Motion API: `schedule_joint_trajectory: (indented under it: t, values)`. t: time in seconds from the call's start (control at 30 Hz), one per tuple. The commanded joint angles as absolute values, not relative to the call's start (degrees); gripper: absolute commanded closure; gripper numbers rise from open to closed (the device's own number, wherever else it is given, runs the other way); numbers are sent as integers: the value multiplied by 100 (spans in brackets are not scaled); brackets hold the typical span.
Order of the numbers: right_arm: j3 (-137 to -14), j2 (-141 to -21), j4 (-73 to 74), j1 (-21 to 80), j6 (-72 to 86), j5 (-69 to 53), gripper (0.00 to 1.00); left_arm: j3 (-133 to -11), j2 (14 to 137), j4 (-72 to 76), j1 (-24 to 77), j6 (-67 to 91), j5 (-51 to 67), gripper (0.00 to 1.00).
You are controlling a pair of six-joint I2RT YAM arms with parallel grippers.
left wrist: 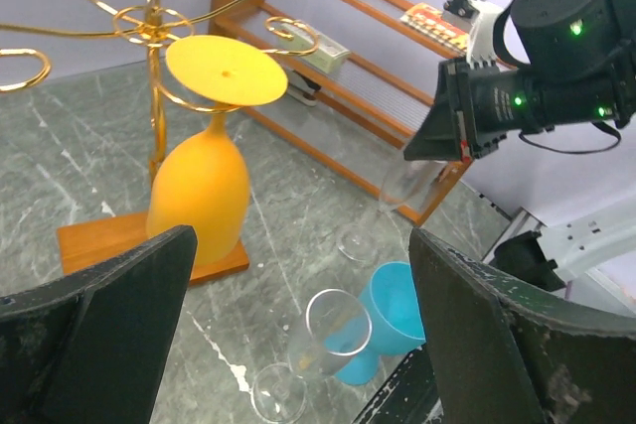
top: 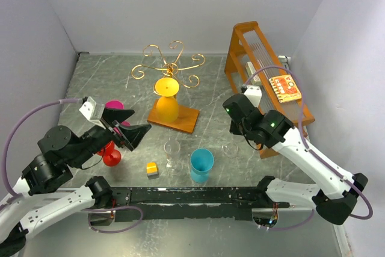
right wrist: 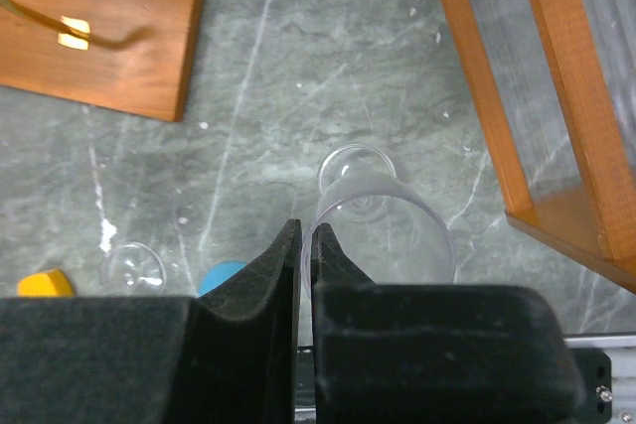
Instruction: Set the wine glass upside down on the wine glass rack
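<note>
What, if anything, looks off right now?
Right jaws are shut at the rim of the clear glass, with the bowl almost wholly to one side; I cannot tell whether they pinch its wall or missed. Nothing looks spilled or broken.

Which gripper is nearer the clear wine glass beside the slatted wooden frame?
Right. The right gripper is above the clear wine glass, closed on its rim; the left gripper is open, far off beyond the blue cup.
</note>
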State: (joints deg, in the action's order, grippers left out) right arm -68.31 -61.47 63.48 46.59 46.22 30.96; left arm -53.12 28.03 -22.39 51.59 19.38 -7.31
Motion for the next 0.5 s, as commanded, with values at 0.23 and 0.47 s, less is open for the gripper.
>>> schedule_joint_trajectory:
  t: [0.23, 0.47]
  values:
    - [-7185, -4873, 5222, 4638, 4473, 3483, 100, -5964, 3102, -1269, 5182, 2298, 315, 1]
    - [-7088, -3894, 4206, 4639, 4303, 3705, 100, -6322, 3602, -513, 5178, 2745, 994, 1]
